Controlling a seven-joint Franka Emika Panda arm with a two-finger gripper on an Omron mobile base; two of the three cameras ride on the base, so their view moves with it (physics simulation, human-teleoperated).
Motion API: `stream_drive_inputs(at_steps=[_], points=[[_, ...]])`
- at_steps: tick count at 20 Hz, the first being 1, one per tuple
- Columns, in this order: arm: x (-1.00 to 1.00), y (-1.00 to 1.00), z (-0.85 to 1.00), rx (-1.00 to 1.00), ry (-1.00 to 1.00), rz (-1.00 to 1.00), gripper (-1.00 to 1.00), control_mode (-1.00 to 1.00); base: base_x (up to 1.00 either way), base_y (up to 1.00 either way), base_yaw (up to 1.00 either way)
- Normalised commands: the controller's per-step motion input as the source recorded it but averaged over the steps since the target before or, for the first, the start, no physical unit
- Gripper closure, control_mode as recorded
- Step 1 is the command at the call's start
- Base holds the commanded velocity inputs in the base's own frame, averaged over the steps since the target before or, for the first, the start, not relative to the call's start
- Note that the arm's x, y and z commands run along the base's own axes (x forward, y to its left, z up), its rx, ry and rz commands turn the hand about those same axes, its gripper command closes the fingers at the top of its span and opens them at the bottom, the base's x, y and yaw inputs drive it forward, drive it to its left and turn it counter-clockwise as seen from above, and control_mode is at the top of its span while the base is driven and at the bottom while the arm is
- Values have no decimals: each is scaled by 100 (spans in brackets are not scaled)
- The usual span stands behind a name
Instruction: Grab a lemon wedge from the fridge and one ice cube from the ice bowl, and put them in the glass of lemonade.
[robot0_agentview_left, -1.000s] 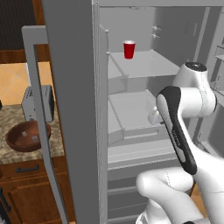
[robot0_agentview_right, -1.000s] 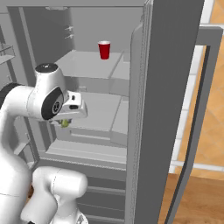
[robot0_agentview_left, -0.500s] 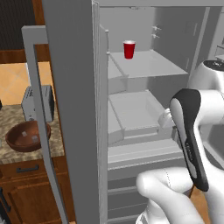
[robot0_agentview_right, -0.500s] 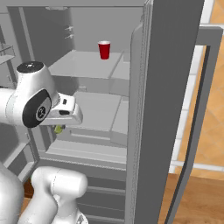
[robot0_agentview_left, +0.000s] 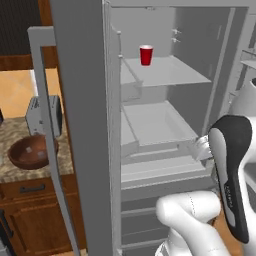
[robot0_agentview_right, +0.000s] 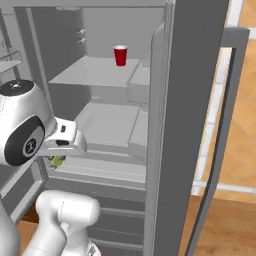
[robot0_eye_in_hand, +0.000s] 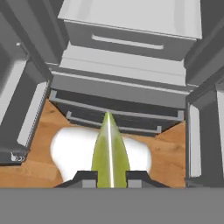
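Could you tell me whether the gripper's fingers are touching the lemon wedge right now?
Touching. In the hand view the lemon wedge sits pinched between both fingertips of the gripper, with no gap on either side.

lemon wedge (robot0_eye_in_hand: 110, 155): base hidden behind gripper body in hand view | ice bowl (robot0_agentview_left: 31, 151): right rim hidden behind fridge (robot0_agentview_left: 80, 100) door handle | toaster (robot0_agentview_left: 41, 114): partly hidden, same handle

Wood floor (robot0_agentview_right: 230, 220); granite counter (robot0_agentview_left: 20, 167) over brown cabinets (robot0_agentview_left: 35, 215).
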Motion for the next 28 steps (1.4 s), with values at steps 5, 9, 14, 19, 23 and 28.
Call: stream_drive_inputs(at_steps=[5,9,14,19,23,28], points=[[0,0,0,0,0,0,100,100,-87,9,0],[0,0,0,0,0,0,100,100,-99,82,23],[0,0,0,0,0,0,100,100,-34,100,22],[0,0,0,0,0,0,100,100,25,100,-10],[0,0,0,0,0,0,100,100,51,100,-18],[0,0,0,0,0,0,100,100,92,99,-13]])
